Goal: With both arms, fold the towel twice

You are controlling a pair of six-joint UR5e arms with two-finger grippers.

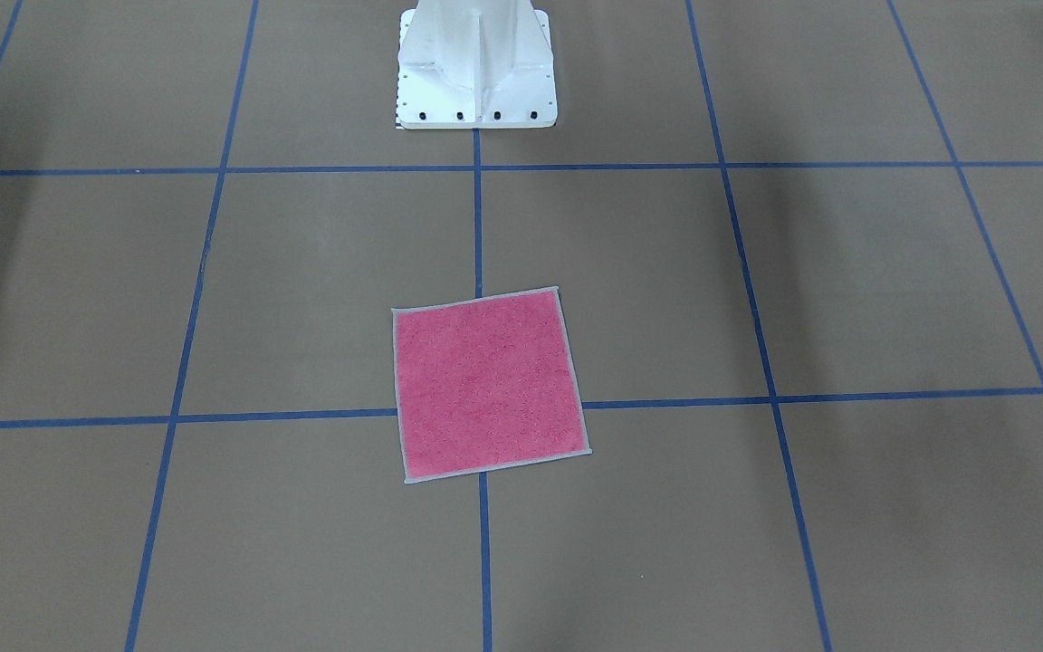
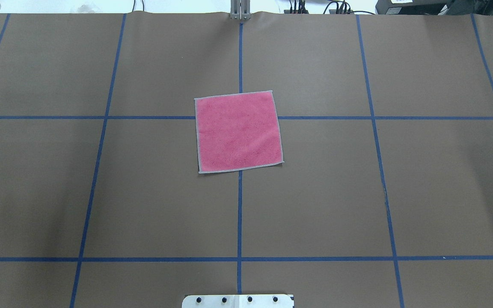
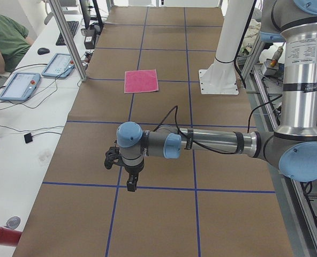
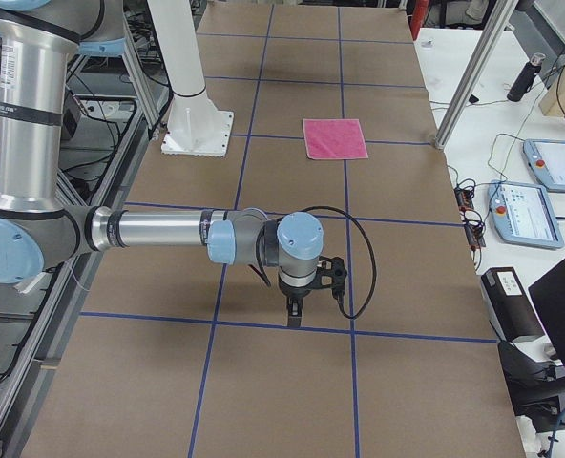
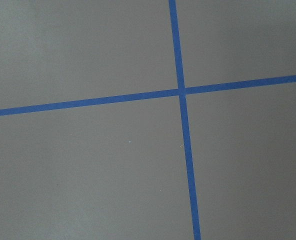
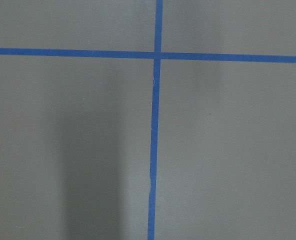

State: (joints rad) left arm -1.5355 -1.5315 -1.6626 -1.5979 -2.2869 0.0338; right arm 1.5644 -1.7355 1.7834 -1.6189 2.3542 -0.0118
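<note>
Towel [image 2: 239,131] lies flat and unfolded, pink side up, on a blue tape [image 2: 315,117] crossing, btwn both grippers and well apart from each. L gripper [image 3: 130,184] & R gripper [image 4: 293,318] point down over the brown paper table [image 2: 315,192]; open or closed, can't tell. White pedestal [image 1: 476,68] stands near the towel. Beyond the R gripper, a white desk [image 4: 454,57] w/ tablets [image 4: 526,212].

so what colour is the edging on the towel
Light grey stitching round the pink towel; it shows best in the overhead exterior view.
</note>
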